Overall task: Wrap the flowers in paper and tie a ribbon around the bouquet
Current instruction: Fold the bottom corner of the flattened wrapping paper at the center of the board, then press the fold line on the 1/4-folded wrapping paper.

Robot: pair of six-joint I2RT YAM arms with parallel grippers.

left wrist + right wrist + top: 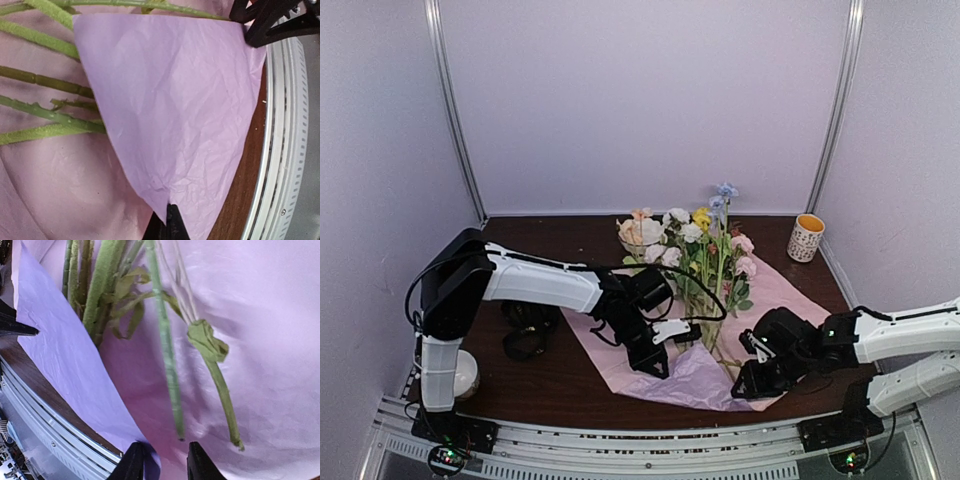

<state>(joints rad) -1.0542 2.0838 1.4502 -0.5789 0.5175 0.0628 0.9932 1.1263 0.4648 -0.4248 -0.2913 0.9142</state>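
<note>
The paper (782,290) lies spread on the brown table, pale pink face up. Its near corner is folded over as a lilac flap (698,385). The flowers (695,240) lie on the sheet with heads toward the back wall and green stems (45,85) running toward me. My left gripper (655,362) is shut on the left edge of the lilac flap (170,100), pinched at its fingertips (172,222). At the sheet's near right edge, my right gripper (745,385) stands open, its fingers (132,465) apart over the paper (270,340) just short of the stem ends (165,355). A black ribbon (527,330) lies heaped left of the sheet.
A white cup with a yellow inside (806,237) stands at the back right corner. A white round object (466,372) sits by the left arm's base. The metal rail of the table's near edge (280,150) runs close under both grippers. Pale walls enclose three sides.
</note>
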